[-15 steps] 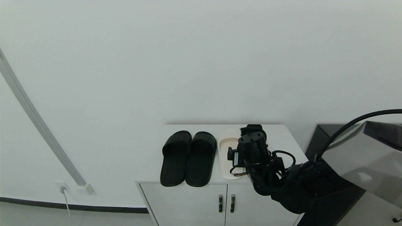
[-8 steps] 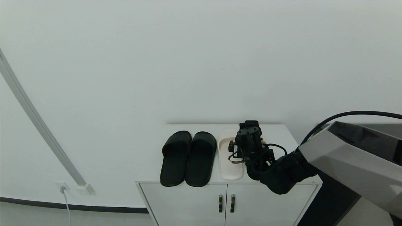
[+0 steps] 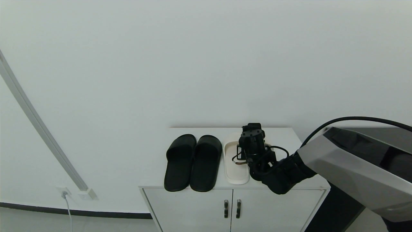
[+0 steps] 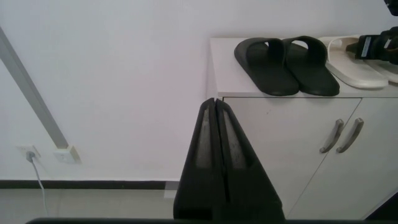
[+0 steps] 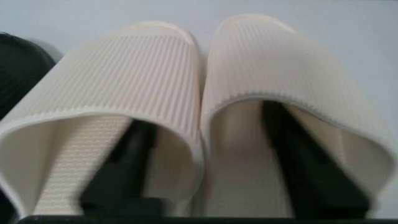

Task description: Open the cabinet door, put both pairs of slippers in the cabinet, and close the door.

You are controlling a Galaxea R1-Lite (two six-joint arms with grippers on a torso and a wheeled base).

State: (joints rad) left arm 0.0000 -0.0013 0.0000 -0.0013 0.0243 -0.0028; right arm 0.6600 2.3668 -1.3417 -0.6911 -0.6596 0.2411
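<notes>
R end effector (image 5: 208,140) spread, one finger under each strap of the cream slippers (image 3: 236,169) on cabinet (image 3: 190,209) top beside black pair (image 3: 193,162), doors shut; foam looks light/squashy, so pinch the adjoining strap walls tog.; L end effector (image 4: 216,130) pressed together.
</notes>
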